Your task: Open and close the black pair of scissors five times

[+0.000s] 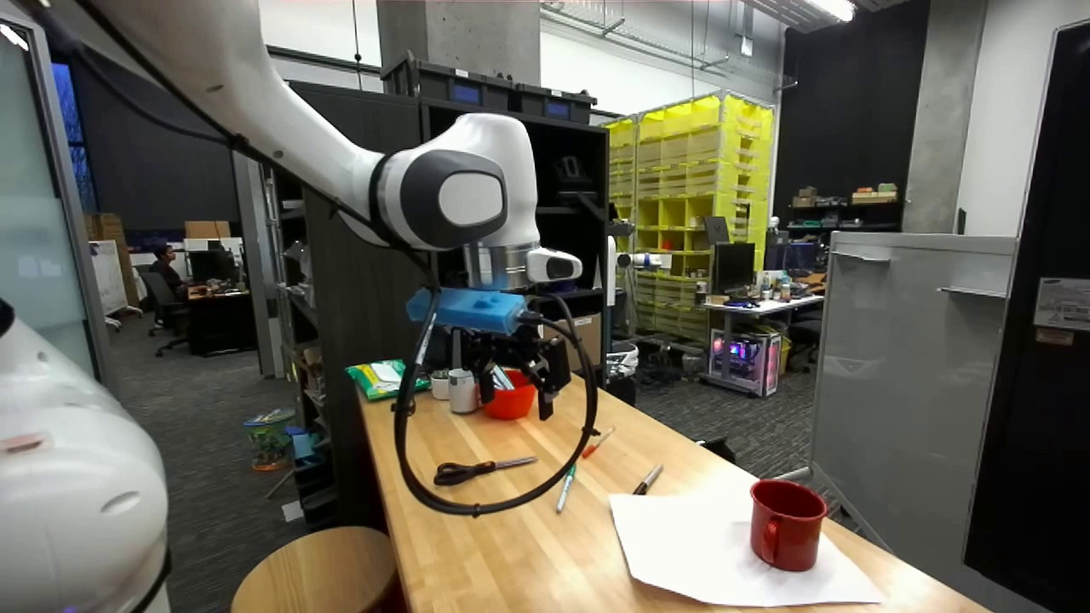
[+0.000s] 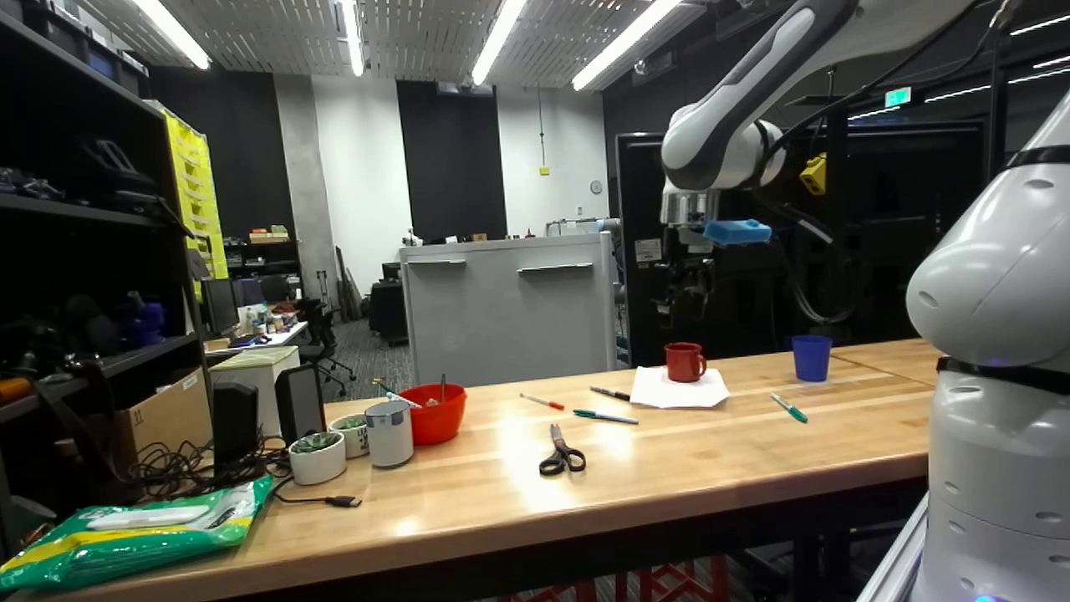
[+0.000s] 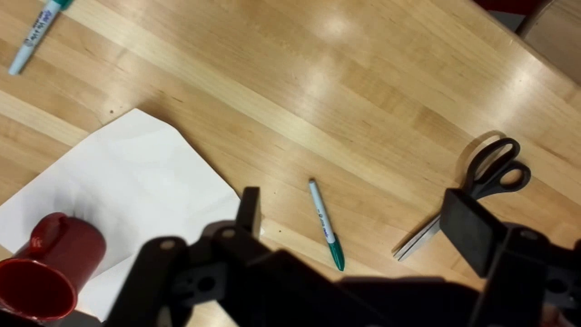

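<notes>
Closest to us in the wrist view sits the gripper (image 3: 358, 221), filling the low edge from 4 o'clock round to 7, and look at those jaws: spread wide, with wooden table (image 3: 376, 204) and a green-capped marker (image 3: 325, 222) showing through the gap near 5 o'clock. Now we swing to the star, the black scissors (image 3: 483, 186), lying flat on the wooden table out at 3 o'clock, loops outermost, grey blades running close together down towards 8 o'clock. Part of the gripper blocks our sight of their middle, but both exterior views settle it for us: it hangs well above the table, well apart from them. In an exterior view we catch the black scissors (image 2: 563, 447) at 6 o'clock, tips pointing up to 12. Back on the wrist view, round at 8 o'clock, a red mug (image 3: 68, 258) stands on white paper (image 3: 150, 168) that stretches across 9. Up at 10 we spot a second green-capped marker (image 3: 35, 38), part of its cap cut off by the edge. And in an exterior view we pick out a blue cup (image 2: 811, 361) between 3 and 4 o'clock, a red bowl (image 2: 439, 422) at 7 with a grey canister (image 2: 390, 439) just beside it, a red-ended pen (image 2: 542, 401) at 6, beyond the scissors, plus a green packet (image 2: 159, 539) lying well out at 8.
</notes>
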{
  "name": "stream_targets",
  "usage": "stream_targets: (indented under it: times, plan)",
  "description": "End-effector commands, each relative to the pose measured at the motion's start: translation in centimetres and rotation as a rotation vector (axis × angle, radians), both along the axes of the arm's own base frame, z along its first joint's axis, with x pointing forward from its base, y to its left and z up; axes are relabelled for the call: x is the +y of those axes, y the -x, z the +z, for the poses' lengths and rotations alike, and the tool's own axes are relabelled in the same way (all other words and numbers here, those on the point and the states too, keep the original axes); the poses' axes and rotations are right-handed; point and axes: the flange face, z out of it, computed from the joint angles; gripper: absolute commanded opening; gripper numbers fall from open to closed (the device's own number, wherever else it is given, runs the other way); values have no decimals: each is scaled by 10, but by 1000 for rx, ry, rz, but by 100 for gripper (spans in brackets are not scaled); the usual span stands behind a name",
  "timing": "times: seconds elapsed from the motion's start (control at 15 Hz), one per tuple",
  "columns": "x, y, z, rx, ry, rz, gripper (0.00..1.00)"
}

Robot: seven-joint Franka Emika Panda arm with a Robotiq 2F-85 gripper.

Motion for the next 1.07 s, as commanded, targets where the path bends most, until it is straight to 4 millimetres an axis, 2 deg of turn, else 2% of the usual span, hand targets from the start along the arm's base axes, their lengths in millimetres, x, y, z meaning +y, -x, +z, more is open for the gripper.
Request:
stream_targets:
  times: [0.0,0.47,0.67,1.0]
  plan:
    - [6,-3,-3,2,5,-2,100]
    - [10,-6,-7,6,8,-8,100]
    - [28,-20,-15,29,3,-15,100]
    - [74,-39,-30,60,-20,-8,100]
